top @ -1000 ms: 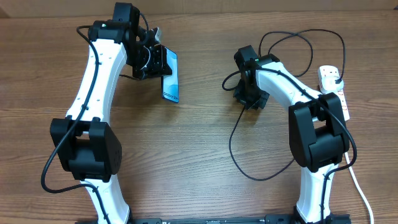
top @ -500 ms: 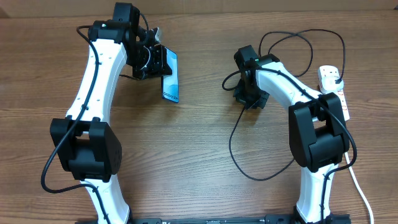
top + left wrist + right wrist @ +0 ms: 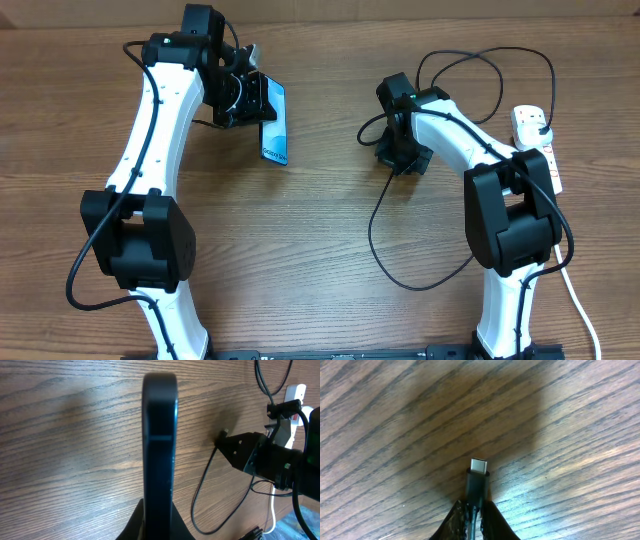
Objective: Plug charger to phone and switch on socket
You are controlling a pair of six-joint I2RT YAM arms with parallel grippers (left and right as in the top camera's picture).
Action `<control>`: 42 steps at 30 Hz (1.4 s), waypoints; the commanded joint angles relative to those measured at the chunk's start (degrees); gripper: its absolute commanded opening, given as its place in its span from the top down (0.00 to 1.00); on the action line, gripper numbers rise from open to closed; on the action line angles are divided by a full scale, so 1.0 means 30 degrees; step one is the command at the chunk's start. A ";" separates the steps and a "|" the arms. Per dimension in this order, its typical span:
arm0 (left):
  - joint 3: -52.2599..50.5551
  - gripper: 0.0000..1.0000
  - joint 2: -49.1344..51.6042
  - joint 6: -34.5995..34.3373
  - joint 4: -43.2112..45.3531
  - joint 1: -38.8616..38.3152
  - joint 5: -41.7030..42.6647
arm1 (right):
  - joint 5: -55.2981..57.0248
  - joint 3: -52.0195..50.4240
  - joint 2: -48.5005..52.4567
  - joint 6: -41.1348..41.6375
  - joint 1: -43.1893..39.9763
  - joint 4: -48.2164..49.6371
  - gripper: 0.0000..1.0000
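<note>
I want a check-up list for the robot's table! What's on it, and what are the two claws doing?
Surface: wooden table, plain wood grain.
Job's things: phone with its blue screen lit; charger, not plugged into the phone; socket at the table's right edge.
Clutter: nothing seen.
Grippers: left gripper shut on the middle of one long side of the phone; right gripper shut on the charger just behind its metal tip.
Cables: the black charger cable loops across the table toward the socket; a thick white cord runs off the near edge.
Surroundings: a pale strip beyond the far edge, cannot tell what.
</note>
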 commanded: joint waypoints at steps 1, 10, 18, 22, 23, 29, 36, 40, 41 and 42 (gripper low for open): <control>0.0219 0.96 -0.0240 -0.0182 0.0015 -0.0124 0.0605 | -0.0146 -0.0095 0.0364 0.0007 0.0007 0.0095 0.91; 0.0219 0.96 -0.0240 -0.0182 0.0022 -0.0124 0.0605 | -0.0153 -0.0095 0.0364 0.0007 0.0007 0.0095 0.93; 0.0219 0.96 -0.0240 0.0175 0.0233 -0.0124 0.1494 | -0.0903 0.0423 0.0284 -0.0860 -0.0095 0.0124 0.96; 0.0219 0.96 -0.0240 0.3242 0.1224 -0.0109 0.6543 | -0.3293 0.1457 -0.0066 -0.2994 -0.0685 0.0109 0.96; 0.0219 0.96 -0.0240 0.3592 0.1450 -0.0095 0.7584 | -0.3759 0.1610 -0.0233 -0.3439 -0.0867 0.0138 0.96; 0.0219 0.96 -0.0240 0.3541 0.2812 -0.0073 0.8859 | -0.6258 0.1792 -0.1807 -0.6324 -0.1807 0.0444 0.96; 0.0219 0.96 -0.0240 0.2178 0.6360 0.0160 1.2429 | -1.1220 0.1792 -0.4765 -1.0542 -0.1829 0.0160 0.96; 0.0219 0.96 -0.0240 0.1341 0.8036 0.0160 1.3347 | -1.1373 0.1792 -0.6280 -1.0841 -0.1202 -0.0379 0.96; 0.0219 0.96 -0.0240 0.1319 0.8706 0.0168 1.3828 | -1.1373 0.1792 -0.6856 -1.1089 -0.0736 -0.0794 0.96; 0.0219 0.96 -0.0240 0.1311 0.9063 0.0168 1.4010 | -1.1336 0.1792 -0.7074 -1.1118 -0.0495 -0.0947 0.96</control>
